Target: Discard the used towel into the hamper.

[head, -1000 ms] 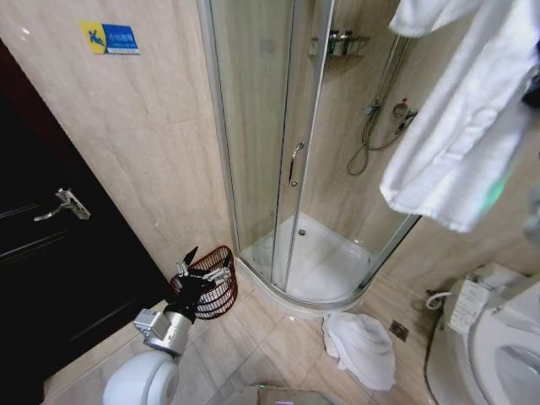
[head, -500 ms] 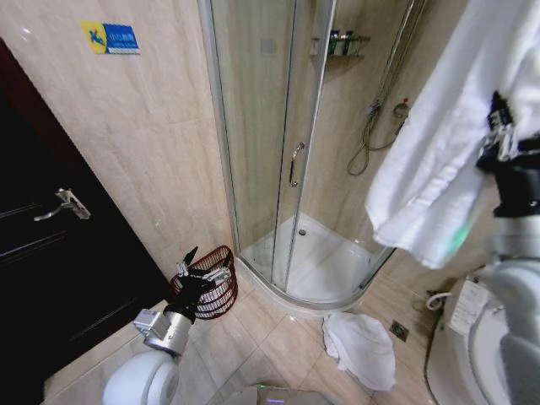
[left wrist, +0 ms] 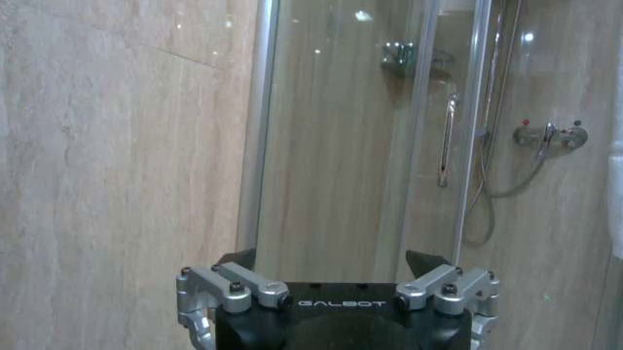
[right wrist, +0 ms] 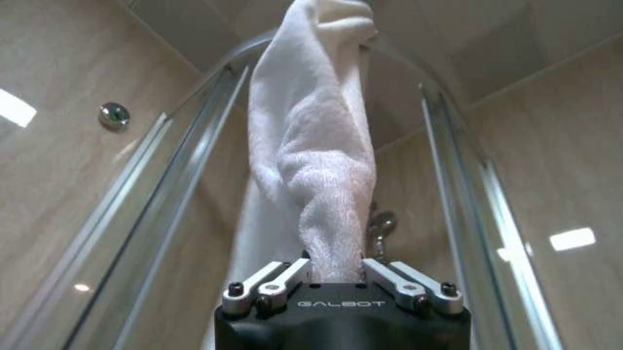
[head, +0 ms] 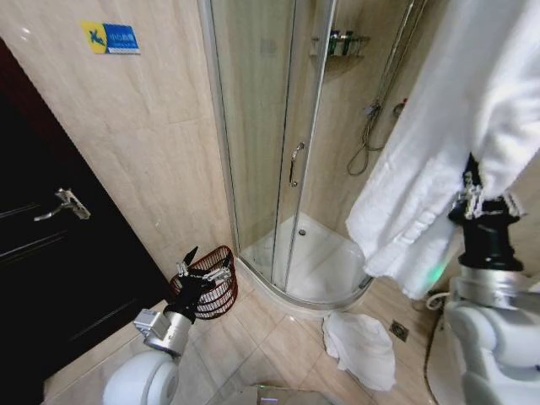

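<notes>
The right gripper [head: 477, 196] pinches a thick white terry towel [head: 456, 126], its fingers [right wrist: 284, 275] pressed against a twisted fold; the cloth rises above the gripper and drapes in soft folds down to its left. A second white towel [head: 361, 348] lies crumpled on the glossy beige floor tiles, below and left of that gripper. The left gripper [head: 202, 268] is held low with its fingers spread, just in front of the hamper [head: 216, 290], a round dark red-brown wire basket of horizontal rings narrowing to its base. The hamper stands on the floor between the tiled wall and the curved glass shower [head: 278, 152], well apart from the held towel
</notes>
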`<state>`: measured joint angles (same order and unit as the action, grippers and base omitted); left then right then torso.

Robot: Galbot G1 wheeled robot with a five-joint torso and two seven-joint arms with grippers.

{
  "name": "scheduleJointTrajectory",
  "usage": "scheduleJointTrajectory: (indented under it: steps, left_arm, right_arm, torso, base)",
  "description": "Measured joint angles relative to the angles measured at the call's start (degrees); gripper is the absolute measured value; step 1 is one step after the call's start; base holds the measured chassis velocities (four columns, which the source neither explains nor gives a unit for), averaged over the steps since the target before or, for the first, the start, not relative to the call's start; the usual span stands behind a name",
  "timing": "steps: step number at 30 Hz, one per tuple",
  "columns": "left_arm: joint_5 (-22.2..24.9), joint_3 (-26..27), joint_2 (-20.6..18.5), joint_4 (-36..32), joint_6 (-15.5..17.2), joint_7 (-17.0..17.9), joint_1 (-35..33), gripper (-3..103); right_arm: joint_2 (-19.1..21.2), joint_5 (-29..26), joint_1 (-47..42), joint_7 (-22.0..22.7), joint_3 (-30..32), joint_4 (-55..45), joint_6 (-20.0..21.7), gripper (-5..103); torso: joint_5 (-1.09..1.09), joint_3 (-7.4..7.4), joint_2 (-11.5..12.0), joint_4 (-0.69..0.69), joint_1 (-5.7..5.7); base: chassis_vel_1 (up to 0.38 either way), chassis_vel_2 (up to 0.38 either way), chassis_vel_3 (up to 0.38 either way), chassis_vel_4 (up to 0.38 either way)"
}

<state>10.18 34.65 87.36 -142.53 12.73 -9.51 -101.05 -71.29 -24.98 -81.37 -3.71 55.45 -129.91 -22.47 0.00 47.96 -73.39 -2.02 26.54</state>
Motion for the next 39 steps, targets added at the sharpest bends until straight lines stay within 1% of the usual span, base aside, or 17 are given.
scheduleJointTrajectory:
  steps: [1,3,6,7,8,11,12,14,16,17,18,21,30,33,39]
  left_arm:
    - [0.0,0.0,0.0,0.0,0.0,0.0,0.0,100]
    - [0.0,0.0,0.0,0.0,0.0,0.0,0.0,100]
    - [0.0,0.0,0.0,0.0,0.0,0.0,0.0,100]
    - [0.0,0.0,0.0,0.0,0.0,0.0,0.0,100]
    - [0.0,0.0,0.0,0.0,0.0,0.0,0.0,100]
    - [0.0,0.0,0.0,0.0,0.0,0.0,0.0,100]
    - [0.0,0.0,0.0,0.0,0.0,0.0,0.0,100]
    - [0.0,0.0,0.0,0.0,0.0,0.0,0.0,100]
    - [0.0,0.0,0.0,0.0,0.0,0.0,0.0,100]
    - [0.0,0.0,0.0,0.0,0.0,0.0,0.0,100]
    - [0.0,0.0,0.0,0.0,0.0,0.0,0.0,100]
    - [0.0,0.0,0.0,0.0,0.0,0.0,0.0,100]
    - [0.0,0.0,0.0,0.0,0.0,0.0,0.0,100]
    - [0.0,0.0,0.0,0.0,0.0,0.0,0.0,100]
    - [0.0,0.0,0.0,0.0,0.0,0.0,0.0,100]
  right_arm:
    - [0.0,0.0,0.0,0.0,0.0,0.0,0.0,8]
    - [-1.3,0.7,-0.6,-0.3,0.2,0.4,-1.5,8]
    - [-2.1,1.2,-0.9,-0.6,0.4,0.5,-2.2,8]
    - [-3.1,1.6,-1.4,-2.0,0.4,0.9,-3.2,8]
    - [-3.1,1.6,-1.4,-2.0,0.4,0.9,-3.2,8]
    - [-5.6,3.8,-2.7,-4.8,-0.6,2.9,-6.8,8]
    - [-5.6,3.8,-2.7,-4.8,-0.6,2.9,-6.8,8]
    - [-6.9,5.1,-3.5,-5.4,-1.6,3.4,-8.4,8]
    - [-7.5,5.7,-3.7,-5.6,-2.1,3.4,-8.9,8]
    - [-7.5,5.7,-3.7,-5.6,-2.1,3.4,-8.9,8]
    - [-8.2,6.4,-4.2,-5.8,-2.7,3.5,-9.6,8]
    - [-9.5,7.5,-5.2,-5.9,-3.4,4.1,-11.1,8]
    - [-9.9,8.0,-5.9,-5.9,-3.6,4.0,-11.8,8]
    - [-11.1,8.8,-6.1,-6.0,-4.7,5.9,-12.2,8]
    - [-12.0,9.4,-6.3,-5.9,-5.3,8.9,-13.3,8]
  torso:
    - [0.0,0.0,0.0,0.0,0.0]
    - [0.0,0.0,0.0,0.0,0.0]
    - [0.0,0.0,0.0,0.0,0.0]
    - [-0.02,0.0,0.0,0.0,0.0]
    - [-0.02,0.0,0.0,0.0,0.0]
    - [-0.01,0.0,0.0,0.0,0.0]
    - [-0.01,0.0,0.0,0.0,0.0]
    - [0.02,0.0,0.0,0.0,0.0]
    - [0.03,0.0,0.0,0.01,0.0]
    - [0.03,0.0,0.0,0.01,0.0]
    - [0.0,0.0,0.0,0.0,0.0]
    - [0.0,0.0,0.0,0.0,0.0]
    - [-0.01,0.0,0.0,0.0,0.0]
    - [-0.01,0.0,0.0,0.0,0.0]
    - [0.01,0.0,0.0,0.0,0.0]
  base:
    - [0.0,0.0,0.0,0.0]
    - [0.0,0.0,0.0,0.0]
    - [0.0,0.0,0.0,0.0]
    - [0.0,0.0,0.0,0.0]
    - [0.0,0.0,0.0,0.0]
    - [0.0,0.0,0.0,0.0]
    - [0.0,0.0,0.0,0.0]
    - [0.0,0.0,0.0,0.0]
    - [0.0,0.0,0.0,0.0]
    - [0.0,0.0,0.0,0.0]
    - [0.0,0.0,0.0,0.0]
    - [0.0,0.0,0.0,0.0]
    - [0.0,0.0,0.0,0.0]
    - [0.0,0.0,0.0,0.0]
    - [0.0,0.0,0.0,0.0]
